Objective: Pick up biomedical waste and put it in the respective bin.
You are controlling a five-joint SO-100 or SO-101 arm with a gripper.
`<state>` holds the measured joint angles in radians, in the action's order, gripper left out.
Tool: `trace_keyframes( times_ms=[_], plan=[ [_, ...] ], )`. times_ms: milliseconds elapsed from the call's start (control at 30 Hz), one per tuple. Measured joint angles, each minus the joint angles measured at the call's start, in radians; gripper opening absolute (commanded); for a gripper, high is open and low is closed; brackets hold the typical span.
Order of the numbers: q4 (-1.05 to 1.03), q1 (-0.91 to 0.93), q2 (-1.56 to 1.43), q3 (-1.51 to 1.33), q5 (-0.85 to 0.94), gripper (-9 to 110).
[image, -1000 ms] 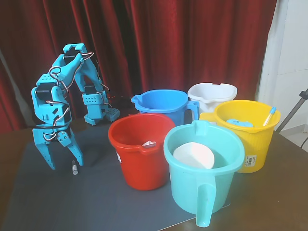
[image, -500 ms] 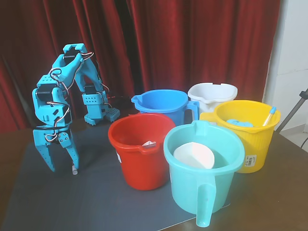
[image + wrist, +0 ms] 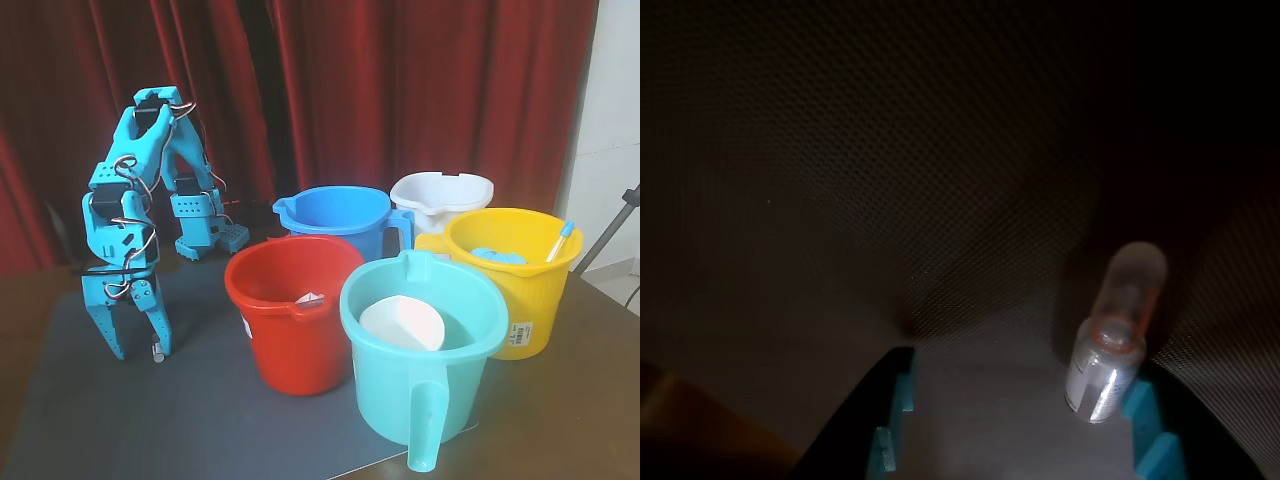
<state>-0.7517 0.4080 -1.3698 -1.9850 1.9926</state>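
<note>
Red curtains hang behind a dark mat [image 3: 90,400]. On it, the gripper [image 3: 140,352] stands spread open, pointing down. The vial [image 3: 1112,340] lies against one finger, ungrasped.

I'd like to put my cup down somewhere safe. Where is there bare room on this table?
In the fixed view, the dark mat lies bare in front of the gripper and vial, left of the red bucket. The right is crowded: red, teal, blue, white and yellow buckets stand packed together.
</note>
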Motion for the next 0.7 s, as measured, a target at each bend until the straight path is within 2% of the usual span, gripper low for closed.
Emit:
trace_keyframes(
  times_ms=[467,700],
  plan=[
    [0.014,-0.002,-0.020,-0.026,-0.075,21],
    [0.101,-0.002,-0.054,-0.114,-0.075,22]
  ],
)
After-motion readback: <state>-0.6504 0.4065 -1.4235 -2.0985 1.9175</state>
